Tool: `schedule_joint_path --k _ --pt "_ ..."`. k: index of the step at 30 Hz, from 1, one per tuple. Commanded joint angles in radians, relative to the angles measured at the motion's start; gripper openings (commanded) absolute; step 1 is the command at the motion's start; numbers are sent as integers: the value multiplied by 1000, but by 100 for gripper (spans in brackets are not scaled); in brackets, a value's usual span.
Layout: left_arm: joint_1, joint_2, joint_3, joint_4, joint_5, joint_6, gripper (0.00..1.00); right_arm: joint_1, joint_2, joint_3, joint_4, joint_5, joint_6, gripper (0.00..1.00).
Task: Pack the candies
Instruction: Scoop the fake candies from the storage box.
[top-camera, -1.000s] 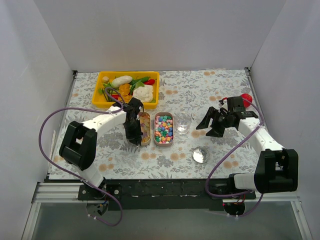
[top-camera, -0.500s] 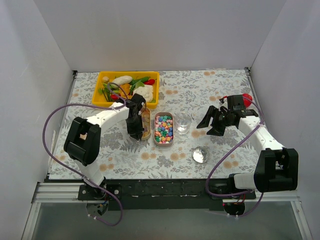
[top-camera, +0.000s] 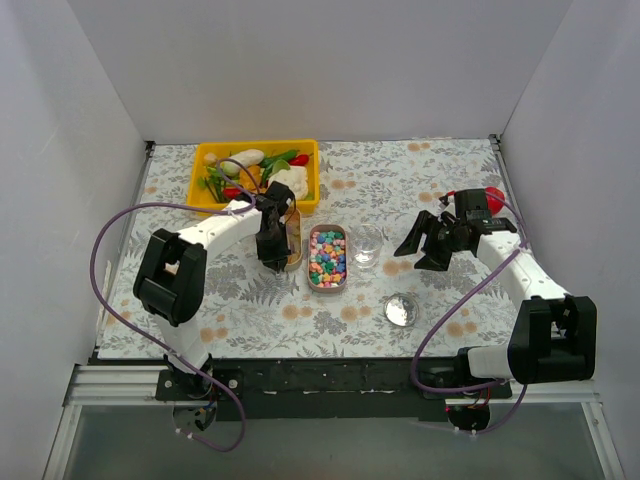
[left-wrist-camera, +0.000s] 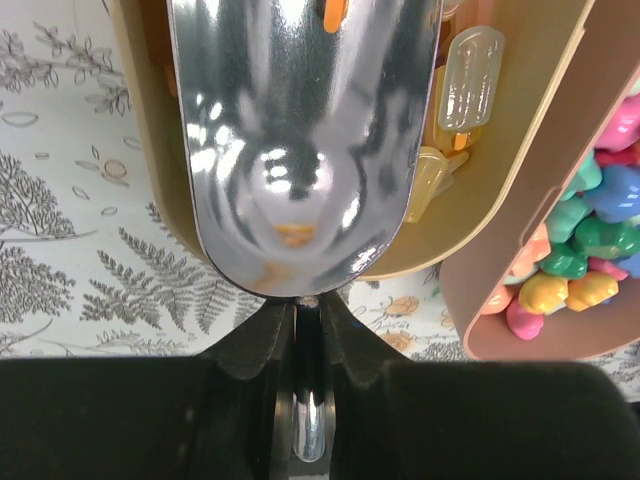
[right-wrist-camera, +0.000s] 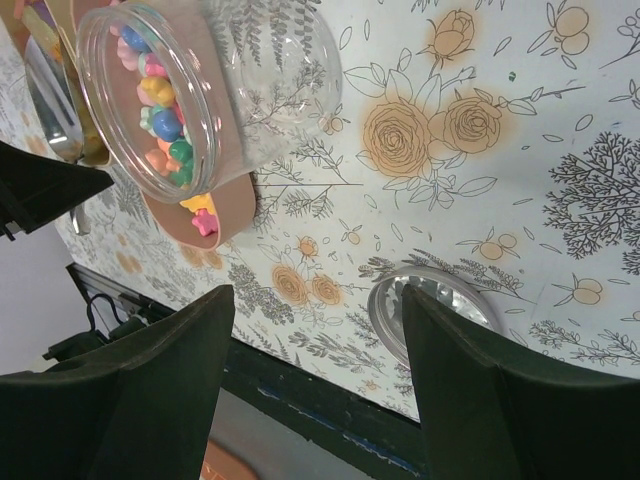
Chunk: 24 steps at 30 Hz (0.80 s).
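The left gripper (left-wrist-camera: 308, 330) is clamped on the handle of the metal scoop (left-wrist-camera: 300, 140), whose bowl lies over the tan dish (left-wrist-camera: 520, 170) of translucent yellow-orange candies (left-wrist-camera: 468, 78); just beside it, at 3 o'clock, the pink dish (left-wrist-camera: 480, 310) holds pastel candies (left-wrist-camera: 590, 240); the glass jar (top-camera: 367, 245) stands at 3 o'clock of that dish, the round lid (top-camera: 401, 310) at 5 o'clock of the jar; the right gripper (right-wrist-camera: 315, 300), jaws wide and holding nothing, hovers at 3 o'clock of the jar.
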Motion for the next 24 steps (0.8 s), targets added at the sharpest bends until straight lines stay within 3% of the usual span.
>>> schedule_joint_path --k 1,7,16,24 --pt "7 7 -27 165 -91 12 0 -5 10 49 -7 4 -24 75" --pt "6 42 -27 207 -90 14 0 -3 16 55 -10 12 -27 75" --pt "7 54 73 99 -7 27 0 -3 11 63 -6 -9 -38 75" --pt "7 -9 127 -37 71 55 0 53 31 142 149 -74 -49 76"
